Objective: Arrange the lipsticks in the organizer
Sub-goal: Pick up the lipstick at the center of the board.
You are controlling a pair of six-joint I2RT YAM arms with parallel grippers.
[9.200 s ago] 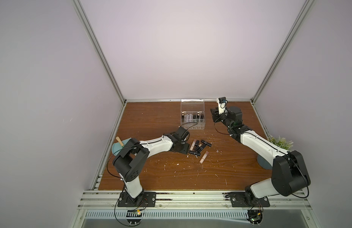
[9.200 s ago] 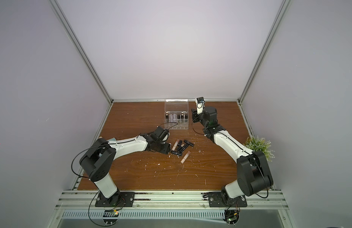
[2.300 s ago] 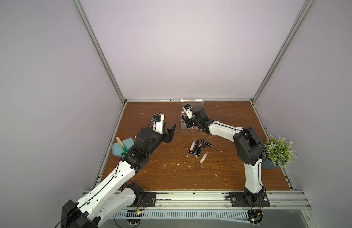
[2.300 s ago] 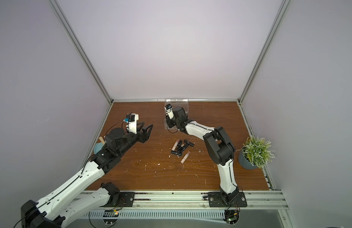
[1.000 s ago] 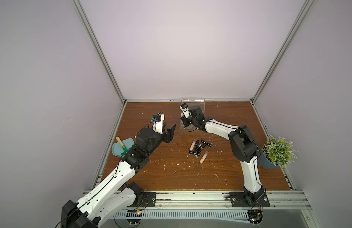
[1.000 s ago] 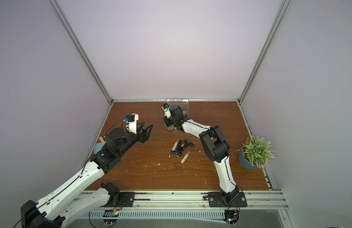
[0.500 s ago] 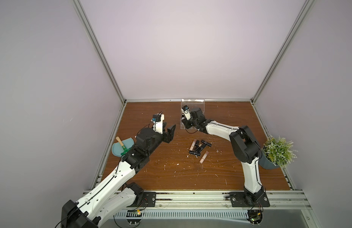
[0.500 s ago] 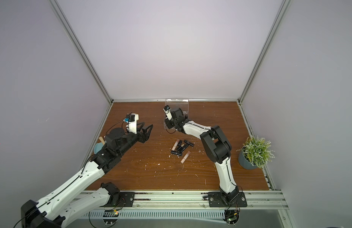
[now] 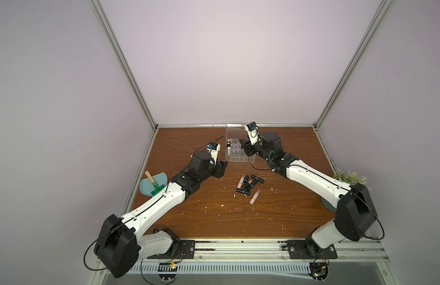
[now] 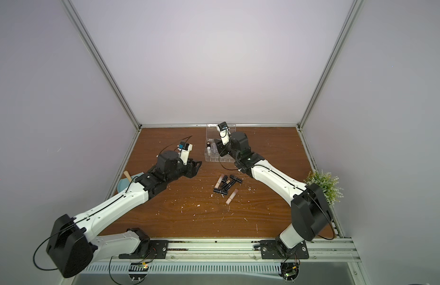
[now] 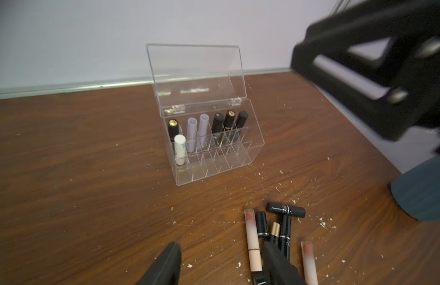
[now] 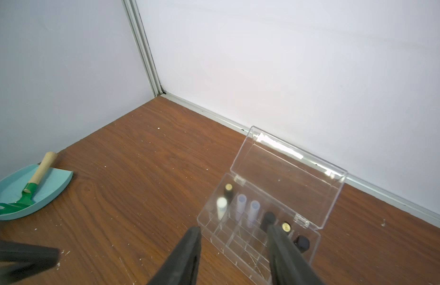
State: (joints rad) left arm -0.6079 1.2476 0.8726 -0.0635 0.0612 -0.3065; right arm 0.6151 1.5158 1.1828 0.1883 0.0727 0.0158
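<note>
Big brown wooden table (image 9: 214,222) fills the floor of the cell. The left arm comes in over its left half, and the right arm reaches to the far middle. There's a potted plant (image 9: 349,177) at the right edge and a light-blue dustpan (image 9: 162,178) with a green rake (image 9: 153,184) lying in it at the left edge.

The organizer (image 9: 238,158) sits at the far middle of the table near the back wall, with its clear lid flipped up and leaning back. Hovering over its front rows is the right pincer (image 12: 236,256), jaws apart, holding nothing. The left pincer (image 11: 223,266) is well above the table, nearer than the organizer and to its left, also spread and empty.

Seven lipsticks (image 11: 204,128) stand in the organizer. Six are in the back row: a black one, two lavender, then three more black. A white one stands at the left end of the next row. The loose lipsticks (image 11: 285,230), black and beige-pink, lie in a small heap mid-table. White specks (image 9: 222,205) are scattered around.
</note>
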